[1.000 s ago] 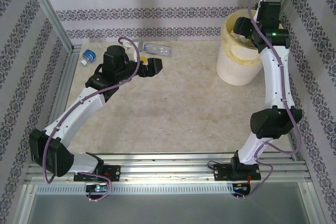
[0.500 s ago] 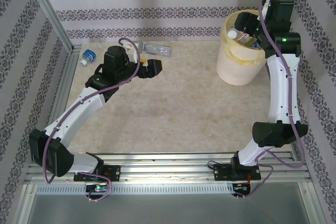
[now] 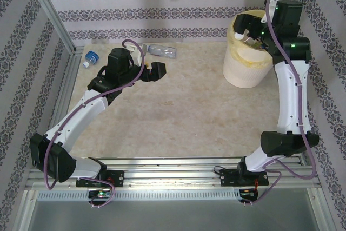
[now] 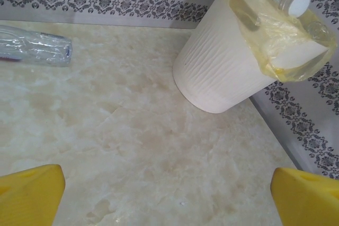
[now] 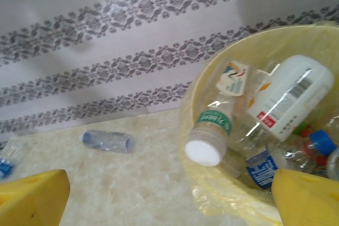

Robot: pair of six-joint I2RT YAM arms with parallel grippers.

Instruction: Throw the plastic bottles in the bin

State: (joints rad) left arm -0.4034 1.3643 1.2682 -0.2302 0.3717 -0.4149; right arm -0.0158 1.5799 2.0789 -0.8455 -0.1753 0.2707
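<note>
A pale marbled table [image 3: 178, 106] stands between walls [image 3: 162, 4] of grey patterned wallpaper, and the left gripper [image 3: 157, 70] hovers over it, spread wide and empty. Farther back, a clear bottle [image 3: 162, 51] lies flat, lengthwise along the back wall. At far right, the right gripper [image 3: 250, 30], also wide and empty, hangs over the yellow bin [image 3: 243, 71] of heaped bottles [image 5: 275, 104].

bottles [image 5: 254, 115] heaped in the bin [image 5: 197, 91].
</note>
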